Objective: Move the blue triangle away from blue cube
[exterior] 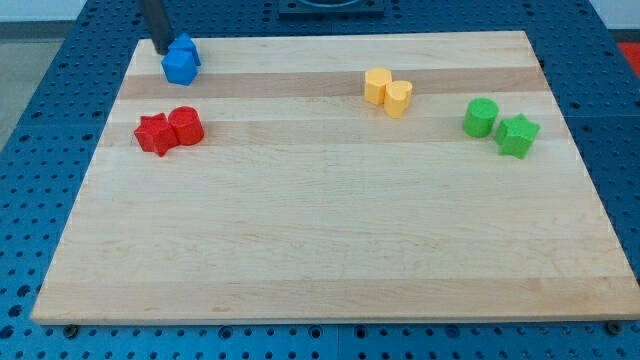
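Two blue blocks touch each other at the view's top left of the wooden board (330, 230). The nearer, larger one is the blue cube (177, 67). The smaller blue triangle (187, 47) sits right behind it, toward the view's top right. My tip (160, 49) rests on the board just left of the blue triangle, close to or touching it, and above the cube's left corner. The dark rod rises out of the view's top edge.
A red star (154, 134) and a red cylinder (186, 126) touch at the left. Two yellow blocks (388, 92) sit at top centre right. A green cylinder (481, 118) and a green star (518, 135) sit at right. The board's top edge lies just behind the blue blocks.
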Controlling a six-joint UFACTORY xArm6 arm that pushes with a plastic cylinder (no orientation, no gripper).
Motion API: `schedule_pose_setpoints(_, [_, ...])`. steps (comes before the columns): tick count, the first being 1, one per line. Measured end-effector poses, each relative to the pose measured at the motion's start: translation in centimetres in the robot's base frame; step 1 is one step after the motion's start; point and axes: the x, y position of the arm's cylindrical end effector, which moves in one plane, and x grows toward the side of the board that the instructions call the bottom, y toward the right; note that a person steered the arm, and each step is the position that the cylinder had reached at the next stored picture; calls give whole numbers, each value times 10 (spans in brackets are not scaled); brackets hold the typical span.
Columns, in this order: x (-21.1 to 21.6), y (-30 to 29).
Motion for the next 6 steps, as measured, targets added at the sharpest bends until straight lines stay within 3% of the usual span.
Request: schedule_pose_setpoints(6, [43, 111])
